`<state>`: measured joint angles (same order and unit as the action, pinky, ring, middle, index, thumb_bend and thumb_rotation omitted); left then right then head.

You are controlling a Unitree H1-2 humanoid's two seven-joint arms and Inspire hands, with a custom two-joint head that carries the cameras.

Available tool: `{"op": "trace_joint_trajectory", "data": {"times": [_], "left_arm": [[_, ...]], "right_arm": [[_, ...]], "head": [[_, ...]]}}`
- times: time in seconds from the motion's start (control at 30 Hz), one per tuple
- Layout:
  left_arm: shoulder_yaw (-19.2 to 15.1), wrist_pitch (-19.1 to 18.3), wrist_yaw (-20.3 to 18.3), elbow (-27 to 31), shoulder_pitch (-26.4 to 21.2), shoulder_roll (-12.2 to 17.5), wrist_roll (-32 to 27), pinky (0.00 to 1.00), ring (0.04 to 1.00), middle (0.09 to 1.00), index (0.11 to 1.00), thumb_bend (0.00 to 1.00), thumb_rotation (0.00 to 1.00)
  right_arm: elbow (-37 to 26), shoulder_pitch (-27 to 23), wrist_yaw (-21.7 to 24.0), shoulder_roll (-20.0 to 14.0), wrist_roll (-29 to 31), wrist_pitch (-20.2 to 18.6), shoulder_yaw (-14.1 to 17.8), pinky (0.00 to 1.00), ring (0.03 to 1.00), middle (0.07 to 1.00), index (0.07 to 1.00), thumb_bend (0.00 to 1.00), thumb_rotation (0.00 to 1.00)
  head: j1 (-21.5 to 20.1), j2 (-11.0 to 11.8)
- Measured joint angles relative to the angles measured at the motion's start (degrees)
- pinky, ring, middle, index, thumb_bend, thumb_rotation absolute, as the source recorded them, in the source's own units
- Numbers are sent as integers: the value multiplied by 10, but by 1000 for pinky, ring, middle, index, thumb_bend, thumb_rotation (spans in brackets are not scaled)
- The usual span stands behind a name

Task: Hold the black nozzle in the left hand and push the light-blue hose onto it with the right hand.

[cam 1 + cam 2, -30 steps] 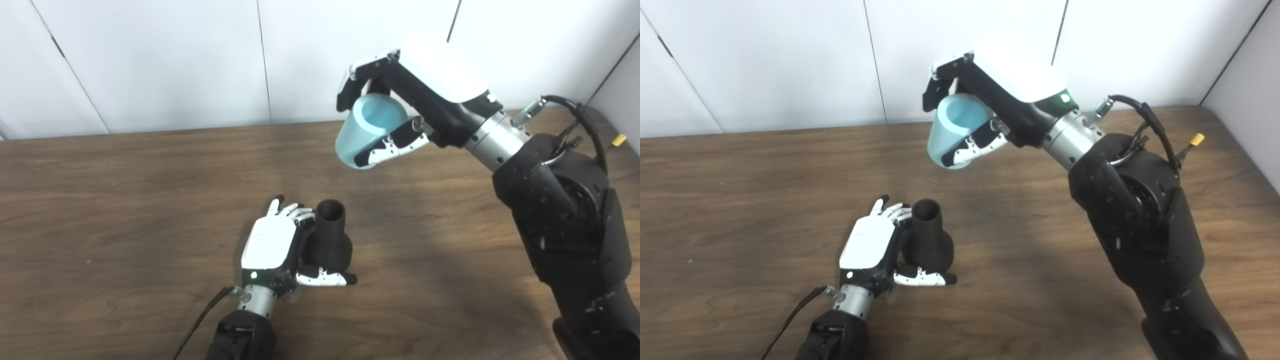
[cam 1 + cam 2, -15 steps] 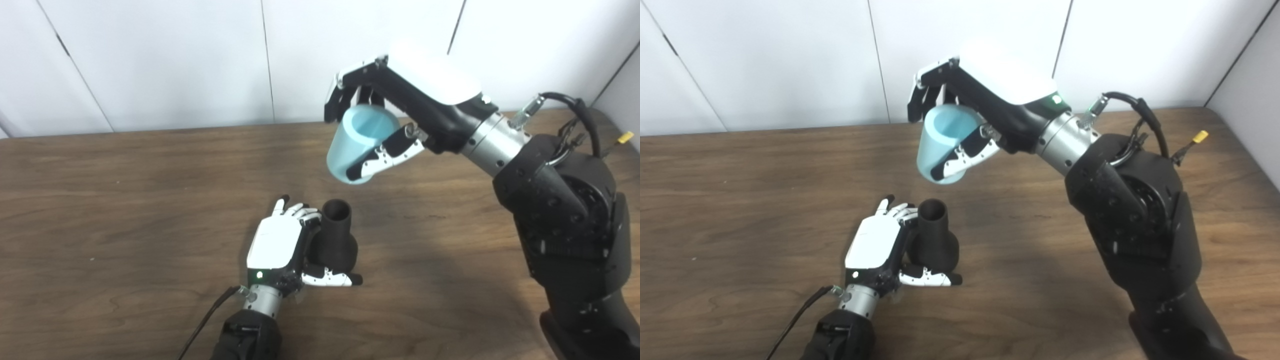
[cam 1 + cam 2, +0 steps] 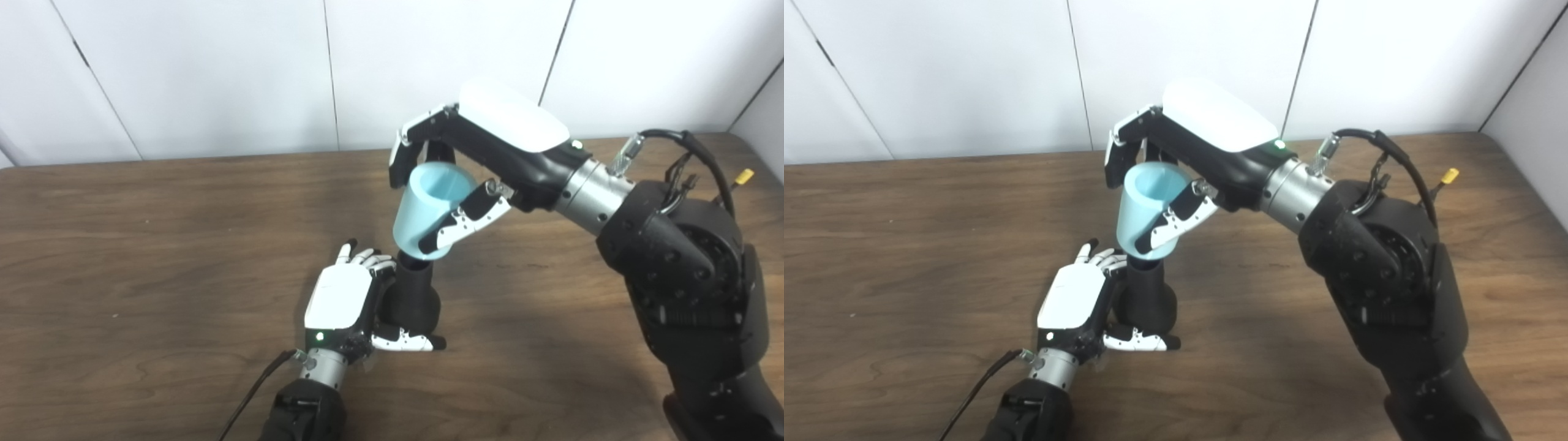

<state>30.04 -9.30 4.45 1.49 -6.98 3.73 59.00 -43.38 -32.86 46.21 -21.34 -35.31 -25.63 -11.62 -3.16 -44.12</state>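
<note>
Meanwhile, the light-blue hose [image 3: 429,211], gripped by the right hand [image 3: 484,165], had been lowered from well above until its mouth met the upright black nozzle [image 3: 411,297] clasped by the left hand [image 3: 343,300] on the bench [image 3: 153,245], so pushing on remained.

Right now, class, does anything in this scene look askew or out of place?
Only the light-blue hose in the right hand: it tilts, its lower end meeting the black nozzle's mouth at an angle. The left hand holds the nozzle upright on the table.
</note>
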Motion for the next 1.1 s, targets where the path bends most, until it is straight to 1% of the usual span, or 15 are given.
{"op": "trace_joint_trajectory", "data": {"times": [0.27, 0.47, 0.6, 0.67, 0.8, 0.93, 1.0, 1.1], "left_arm": [[1, 0, -1, 0, 0, 0, 0, 1000, 863, 760, 484, 521, 48], [2, -5, -5, 4, 0, 0, 0, 1000, 865, 761, 484, 521, 48], [3, -8, -6, 5, 0, 0, 0, 1000, 866, 760, 484, 521, 47], [3, -9, -6, 5, 0, 0, 0, 1000, 865, 760, 484, 521, 47], [3, -9, -5, 6, 0, 0, 0, 1000, 862, 758, 484, 521, 47], [3, -9, -6, 6, 0, 0, 0, 1000, 863, 759, 484, 521, 47], [4, -9, -6, 6, 0, 0, 0, 1000, 861, 758, 484, 521, 47], [4, -10, -7, 7, 0, 0, 0, 1000, 865, 761, 484, 521, 48]], "right_arm": [[4, 13, 8, -1, -2, -7, -5, 416, 410, 500, 489, 520, 0], [18, 15, 8, -1, -9, -4, -11, 401, 400, 503, 494, 519, 0], [21, 16, 7, -1, -11, -3, -11, 405, 402, 501, 490, 519, 0], [22, 16, 7, -1, -13, -2, -11, 386, 390, 499, 495, 518, 0], [26, 16, 7, -1, -20, -1, -11, 379, 387, 499, 498, 518, 0], [35, 16, 0, -1, -23, 11, -11, 370, 383, 497, 504, 517, 0], [35, 16, -2, 0, -24, 14, -11, 362, 376, 493, 521, 515, 0], [35, 16, -5, 0, -30, 14, -13, 358, 374, 490, 516, 516, 0]], "head": [[-1, -3], [-1, -4], [-2, -4], [-3, -4], [-3, -5], [-4, -6], [-7, -7], [-6, -8]]}}
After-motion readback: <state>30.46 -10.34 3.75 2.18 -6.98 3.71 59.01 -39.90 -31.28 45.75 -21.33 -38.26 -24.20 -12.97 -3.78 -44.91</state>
